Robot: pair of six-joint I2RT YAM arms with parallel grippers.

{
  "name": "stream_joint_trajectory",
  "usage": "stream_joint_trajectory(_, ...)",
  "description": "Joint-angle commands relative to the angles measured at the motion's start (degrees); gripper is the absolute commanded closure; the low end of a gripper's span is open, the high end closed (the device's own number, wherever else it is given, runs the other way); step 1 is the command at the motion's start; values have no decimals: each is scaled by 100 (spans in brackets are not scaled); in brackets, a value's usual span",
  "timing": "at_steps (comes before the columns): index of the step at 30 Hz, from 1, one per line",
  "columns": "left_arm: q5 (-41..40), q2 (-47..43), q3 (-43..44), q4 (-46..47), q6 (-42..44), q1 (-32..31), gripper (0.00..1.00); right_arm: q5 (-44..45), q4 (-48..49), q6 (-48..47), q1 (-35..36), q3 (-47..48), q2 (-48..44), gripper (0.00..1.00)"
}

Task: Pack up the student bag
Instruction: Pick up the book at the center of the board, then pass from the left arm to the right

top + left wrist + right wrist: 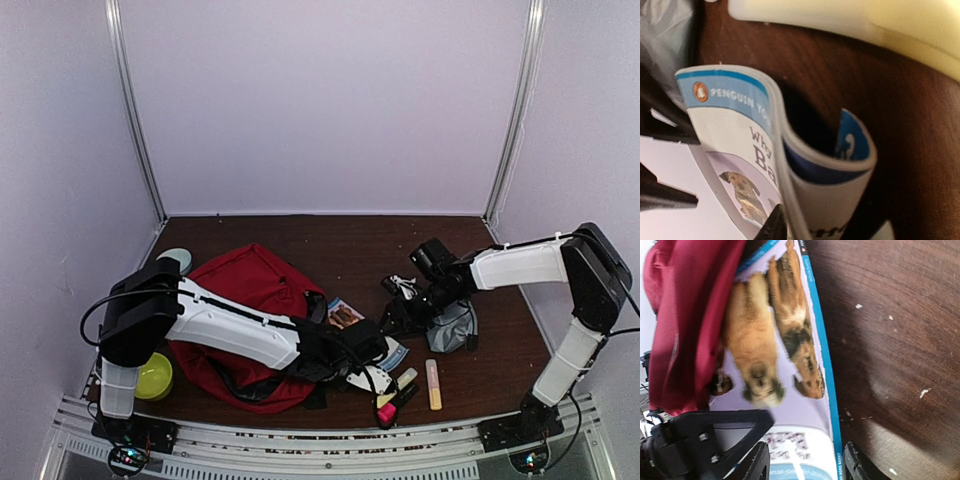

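Left claw [814,227] clamps a curled booklet [735,145] beside the crumpled red student bag [250,285]; right claw [807,467] gapes.

- bag [250,290]: 1, red.
- book [345,314]: 1, Penguin pbk.
- dogs on its cover, R wrist view: 2 clear, i.e. tan dog [755,350] + darker dog [795,325]; poss. a 3rd, mostly hidden by red fabric.
- pouch [455,325]: 1, grey.
- bowl [152,378]: 1, yellow-green.
- pale round thing [176,258]: 1, can't tell what it is.
- small sticks: 3 for sure, i.e. peach stick [433,384], pale stick [405,379], pink-tipped stick [386,411]; more bits in that clutter, too blurry to count.
- arms: 2, i.e. L arm [235,330] + R arm [520,265].
- table [350,240]: 1.
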Motion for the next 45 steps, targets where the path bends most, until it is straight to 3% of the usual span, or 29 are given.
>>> stream_joint_trajectory(1,-115,208,-109,304,-80,135,88,-482,13,98,97,30,-378,49)
stream_joint_trajectory(2,-186,196,-118,393,-120,136,99,-348,-26,92,81,12,-429,48)
stream_joint_trajectory(3,-276,182,-138,505,-167,130,100,-166,-95,61,60,8,-478,47)
stream_joint_trajectory(6,-411,99,-199,812,-353,135,100,441,-241,18,-174,-102,-671,47)
stream_joint_trajectory(18,-425,-556,-454,1998,-1442,248,100,933,-51,494,-432,-386,-1527,40)
stream_joint_trajectory(24,-788,-669,-337,2468,-1878,276,100,1093,601,1402,-424,-621,-2308,38)
stream_joint_trajectory(29,-954,-662,-279,2769,-1885,289,100,1738,748,1927,-408,-837,-2797,34)
stream_joint_trajectory(32,-996,-696,-227,2744,-1873,284,100,1965,587,1942,-413,-838,-2748,32)
stream_joint_trajectory(37,-943,-783,-194,2803,-1866,284,100,1606,1023,2367,-300,-877,-2382,25)
stream_joint_trajectory(45,-834,-791,-177,2846,-1947,284,100,1532,1239,2407,-1,-725,-1814,25)
